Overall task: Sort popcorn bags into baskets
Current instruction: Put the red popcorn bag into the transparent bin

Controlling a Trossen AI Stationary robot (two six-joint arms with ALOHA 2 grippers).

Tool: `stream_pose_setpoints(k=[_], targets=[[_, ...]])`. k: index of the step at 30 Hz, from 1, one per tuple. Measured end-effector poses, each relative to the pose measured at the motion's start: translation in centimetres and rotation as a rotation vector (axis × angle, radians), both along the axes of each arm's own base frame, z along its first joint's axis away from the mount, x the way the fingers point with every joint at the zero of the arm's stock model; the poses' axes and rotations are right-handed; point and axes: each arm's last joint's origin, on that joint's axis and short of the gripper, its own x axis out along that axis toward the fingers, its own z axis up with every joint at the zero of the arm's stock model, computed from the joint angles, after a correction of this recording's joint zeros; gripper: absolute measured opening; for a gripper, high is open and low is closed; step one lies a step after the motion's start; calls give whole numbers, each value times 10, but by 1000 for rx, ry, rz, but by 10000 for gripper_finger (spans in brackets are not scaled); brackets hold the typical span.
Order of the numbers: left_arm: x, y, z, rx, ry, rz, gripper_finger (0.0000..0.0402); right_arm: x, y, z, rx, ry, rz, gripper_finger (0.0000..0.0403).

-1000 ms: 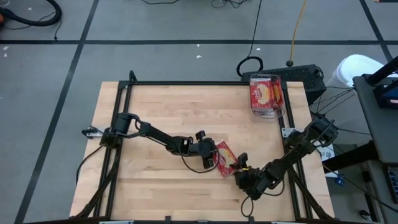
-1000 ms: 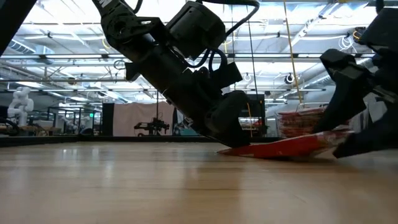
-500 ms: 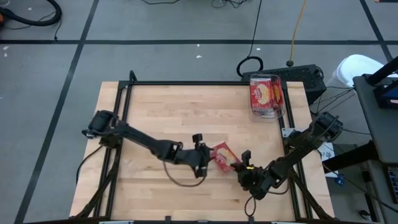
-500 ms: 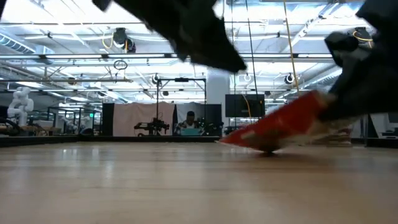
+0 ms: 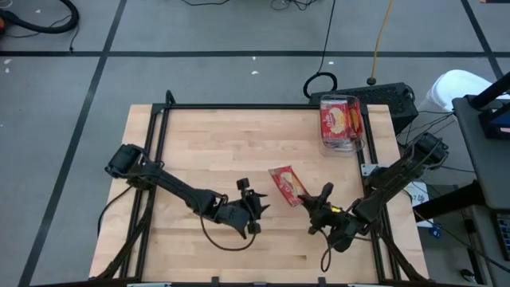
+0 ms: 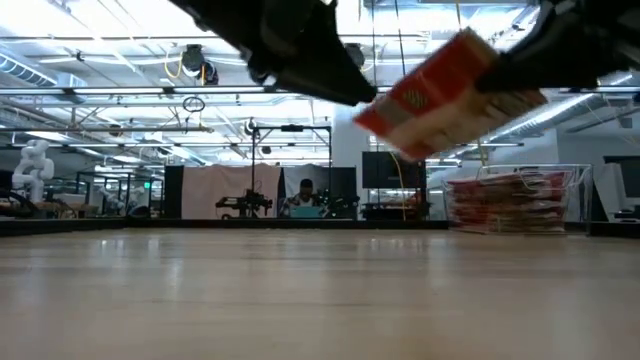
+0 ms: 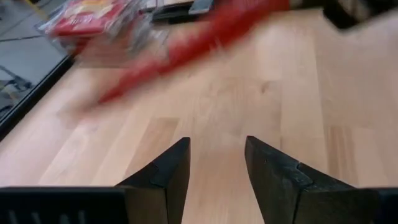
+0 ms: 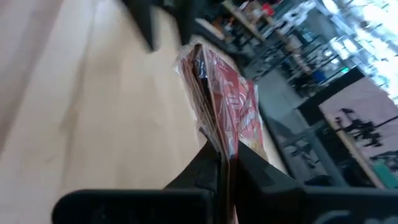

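Pinching popcorn bag (image 5: 286,184) midair (tilted): right gripper (image 5: 313,202); left gripper (image 5: 253,209) open, empty.

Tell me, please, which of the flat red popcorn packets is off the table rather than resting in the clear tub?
The single flat red popcorn packet pinched by the right gripper is lifted above the wooden table; the others lie stacked in the clear plastic tub.

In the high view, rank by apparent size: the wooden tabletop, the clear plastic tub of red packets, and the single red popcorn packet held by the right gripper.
1. Wooden tabletop, by far the largest.
2. Clear plastic tub, holding red packets.
3. Red popcorn packet, pinched by the right gripper. It is lifted nearer the camera and tilted, so the tub's small lead is uncertain.
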Motion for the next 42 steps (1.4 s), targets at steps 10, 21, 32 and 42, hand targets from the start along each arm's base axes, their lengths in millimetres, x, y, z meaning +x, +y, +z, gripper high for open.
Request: stream_pose_setpoints(k=[10, 21, 32, 42], targets=[[-13, 6, -21, -2, 30, 78, 159, -7, -26, 47, -142, -35, -40, 10], [-8, 25, -25, 26, 27, 106, 159, -18, -79, 95, -353, 19, -222, 10], [4, 44, -19, 73, 5, 43, 159, -39, -133, 121, -419, 71, -518, 14], [8, 56, -20, 67, 24, 21, 159, -54, -162, 94, -342, 222, -567, 15]])
